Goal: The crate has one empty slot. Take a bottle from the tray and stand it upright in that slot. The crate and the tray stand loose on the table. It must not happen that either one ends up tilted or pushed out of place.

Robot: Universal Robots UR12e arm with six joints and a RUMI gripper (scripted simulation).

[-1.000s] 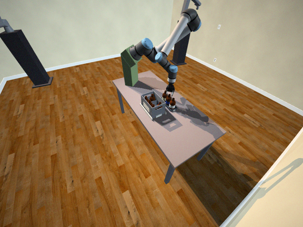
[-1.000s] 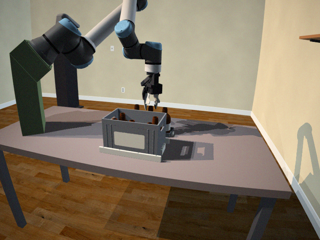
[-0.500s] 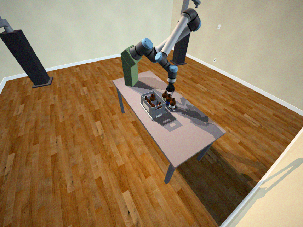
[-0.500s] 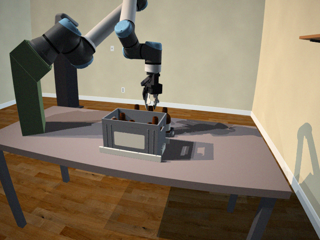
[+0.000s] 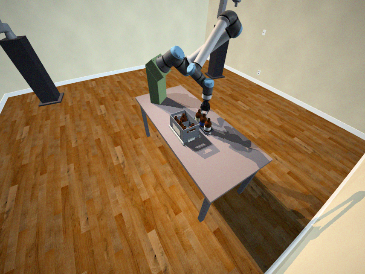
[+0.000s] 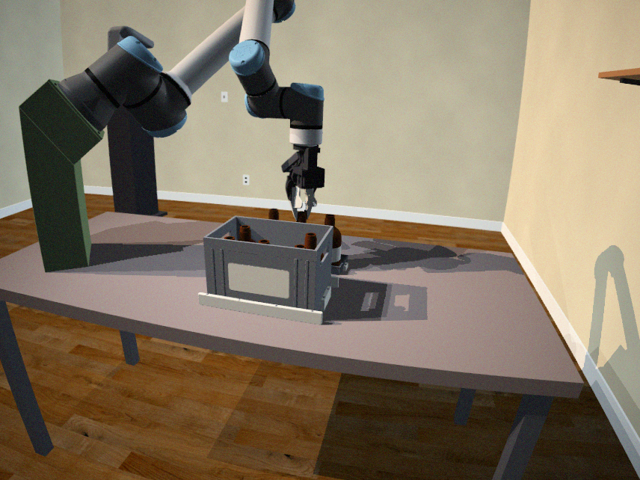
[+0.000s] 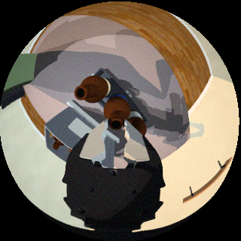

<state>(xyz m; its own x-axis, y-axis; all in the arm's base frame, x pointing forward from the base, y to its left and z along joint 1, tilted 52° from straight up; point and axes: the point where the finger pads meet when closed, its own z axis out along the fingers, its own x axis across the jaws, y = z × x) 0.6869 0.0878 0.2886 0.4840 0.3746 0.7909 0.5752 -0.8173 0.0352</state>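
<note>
A grey crate (image 5: 184, 125) holding several brown bottles stands on the table; it also shows in the exterior view (image 6: 268, 262). Behind it a small dark tray (image 5: 206, 132) carries three upright brown bottles in a row. My gripper (image 5: 205, 112) points straight down and is shut on the neck of the middle bottle (image 5: 202, 119), the one with a blue label. In the wrist view my gripper (image 7: 116, 119) clamps that bottle (image 7: 117, 110) at its mouth. The bottle with a white label (image 7: 92, 89) stands farther off, and the third bottle (image 7: 138, 124) is partly hidden by a finger.
The green robot base (image 5: 156, 81) stands at the table's far end. The crate sits close beside the tray, its wall (image 6: 323, 258) next to the bottles. A dark pillar (image 5: 29, 68) stands on the floor at the left.
</note>
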